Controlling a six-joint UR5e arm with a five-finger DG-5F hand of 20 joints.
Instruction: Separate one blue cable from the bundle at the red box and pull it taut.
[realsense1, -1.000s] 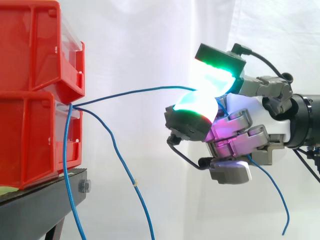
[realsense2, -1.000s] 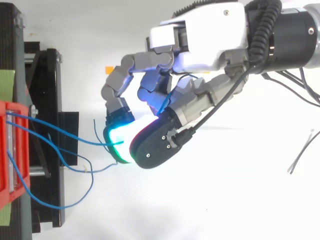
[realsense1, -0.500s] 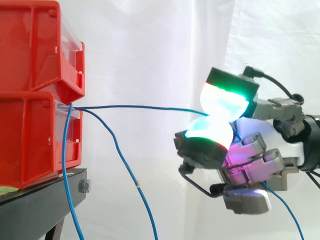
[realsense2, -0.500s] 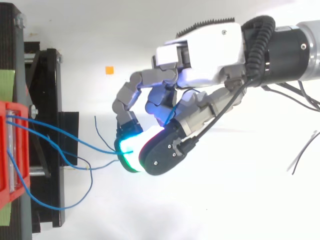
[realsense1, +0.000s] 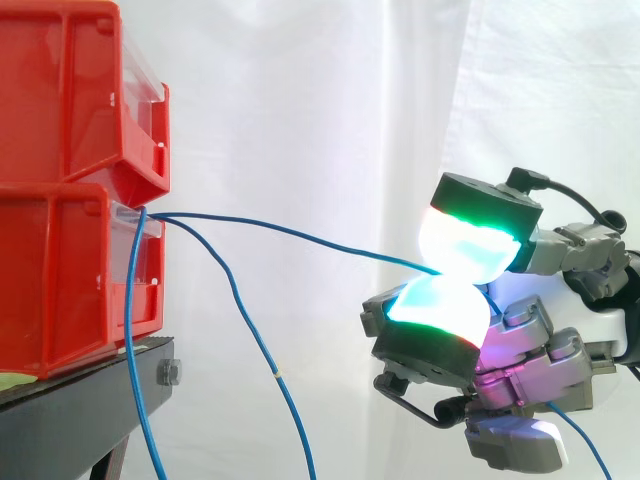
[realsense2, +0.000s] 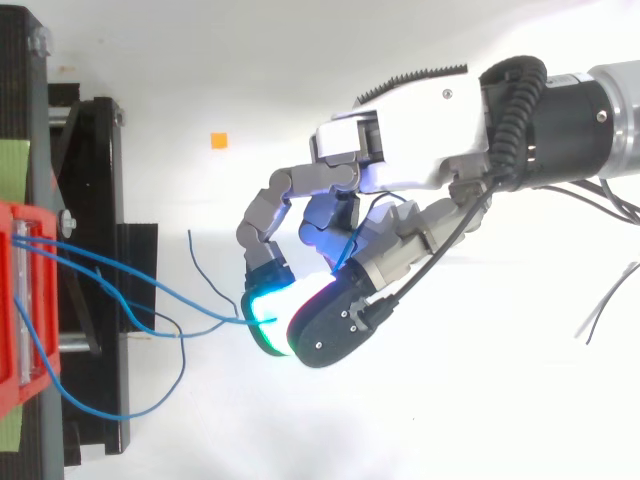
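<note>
Several thin blue cables come out of the front of the lower red bin (realsense1: 70, 280) at one spot. One blue cable (realsense1: 300, 233) runs almost straight from there, sloping down to the right, into my hand (realsense1: 540, 330). Two glowing green fingertips (realsense1: 468, 245) pinch it between them; the other fingers are curled below, lit magenta. In the top view the same cable (realsense2: 150, 292) stretches from the bin (realsense2: 25, 300) to my hand (realsense2: 420, 180). The other cables (realsense1: 250, 350) hang slack towards the floor.
Two red bins are stacked on a black stand (realsense1: 90, 410) at the left. A white curtain hangs behind. A small orange marker (realsense2: 217, 140) and a thin dark wire (realsense2: 605, 305) lie on the white floor.
My hand has moved right and downward, away from the bin, with the cable pinched. The cable, arched a second ago, now runs nearly straight and slopes down to the fingertips.
</note>
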